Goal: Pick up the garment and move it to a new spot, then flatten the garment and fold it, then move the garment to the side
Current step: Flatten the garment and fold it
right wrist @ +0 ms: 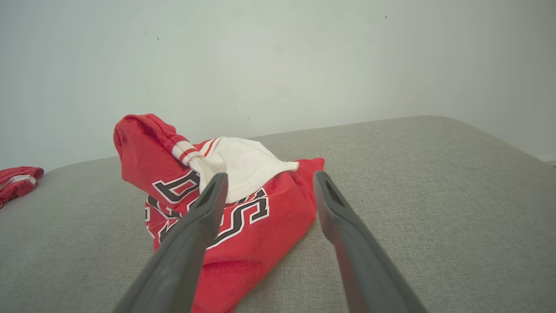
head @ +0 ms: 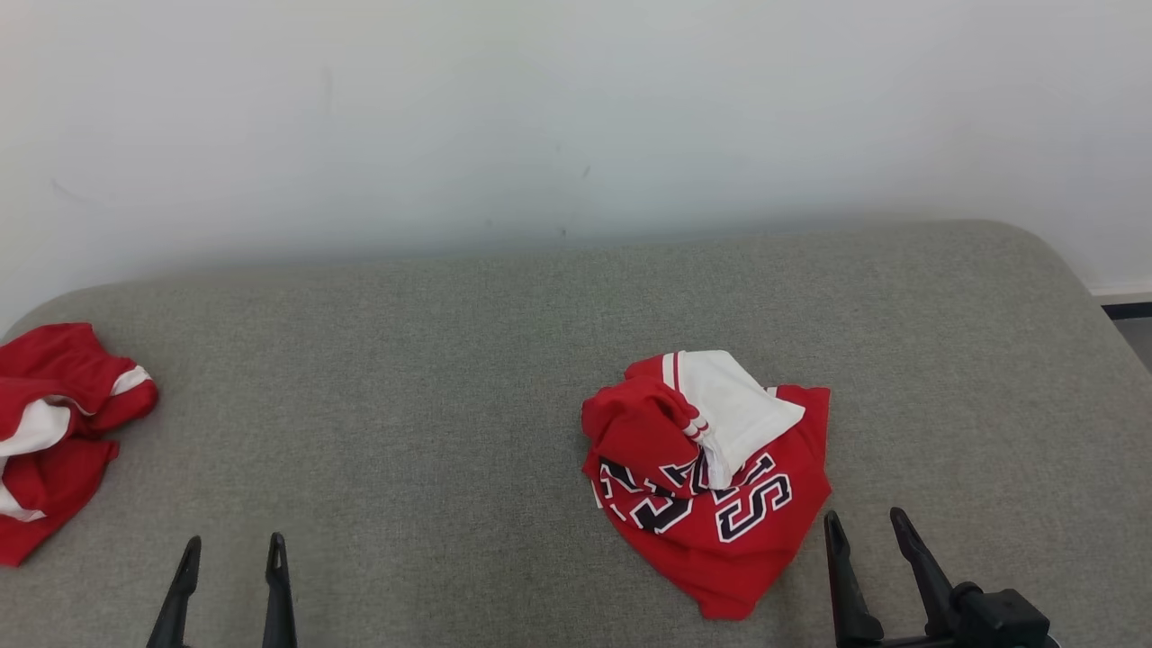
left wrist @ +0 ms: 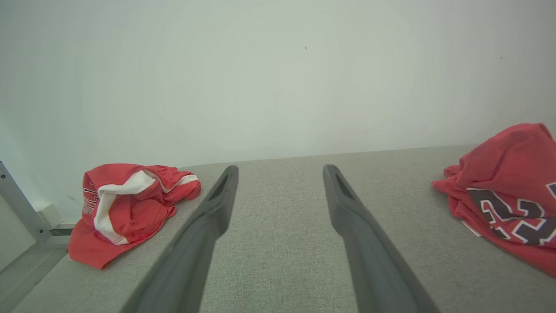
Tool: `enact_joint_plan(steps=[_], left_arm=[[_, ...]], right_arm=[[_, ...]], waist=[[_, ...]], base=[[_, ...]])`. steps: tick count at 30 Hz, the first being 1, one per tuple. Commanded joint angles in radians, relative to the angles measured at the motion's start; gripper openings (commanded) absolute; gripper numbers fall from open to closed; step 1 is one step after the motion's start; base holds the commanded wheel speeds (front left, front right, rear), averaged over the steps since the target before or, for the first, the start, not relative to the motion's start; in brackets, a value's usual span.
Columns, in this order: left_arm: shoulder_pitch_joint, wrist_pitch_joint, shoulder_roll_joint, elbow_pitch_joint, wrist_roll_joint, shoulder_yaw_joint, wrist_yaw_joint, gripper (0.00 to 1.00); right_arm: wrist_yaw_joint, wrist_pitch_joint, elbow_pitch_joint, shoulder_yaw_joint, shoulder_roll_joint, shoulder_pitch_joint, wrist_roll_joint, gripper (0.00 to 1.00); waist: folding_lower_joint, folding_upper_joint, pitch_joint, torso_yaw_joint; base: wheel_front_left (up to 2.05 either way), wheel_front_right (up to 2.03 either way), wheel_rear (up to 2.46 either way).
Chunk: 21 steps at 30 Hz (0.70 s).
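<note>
**Head view.** A grey upholstered surface is seen against a pale wall. The garment, a red jersey with dark, white-edged lettering and a white panel, is found crumpled in a heap right of centre on the surface, toward the near edge. A second red-and-white garment is noted bunched at the far left edge, well apart from the first. The left gripper is seen at the lower left with its fingers spread and nothing between them. Bare fabric lies ahead of it. The right gripper is seen at the lower right, likewise spread and empty, just beside the jersey's lower right edge, with a narrow strip of surface showing between them. A dark skirting strip is noted at the right, beyond the surface's rounded corner.

**Left wrist view.** The left fingers are seen parted over bare grey fabric. The second garment is recorded to their left, lying near the surface's edge, with a metal frame member beside it. The jersey is cut off by the right border.

**Right wrist view.** The right fingers are seen parted, with nothing pinched. The jersey is piled ahead and to the left, its white panel uppermost. One finger is drawn across the lettering, and contact cannot be told from this view. Nothing is found between the gripper and the jersey.
</note>
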Motion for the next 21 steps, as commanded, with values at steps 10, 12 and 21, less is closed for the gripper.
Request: enact_joint_plan(steps=[10,12,21], left_arm=[[-0.253,-0.003,0.016,0.072,0.038,-0.215,-0.030,1.00],[-0.322,-0.003,0.021,0.102,0.034,-0.276,-0.034,1.00],[-0.565,-0.003,0.046,0.251,-0.019,-0.500,-0.033,1.00]], right_arm=[[-0.002,-0.002,0.008,0.030,0.001,-0.028,0.011,1.00],[-0.002,-0.003,0.009,0.035,0.002,-0.038,0.015,1.00],[-0.002,-0.008,0.028,0.042,0.003,-0.086,0.038,1.00]], waist=[[0.0000,0.0000,0.045,-0.045],[0.0000,0.0000,0.062,-0.069],[0.0000,0.0000,0.148,-0.175]], base=[[0.00,0.00,0.00],[0.00,0.00,0.00],[0.00,0.00,0.00]])
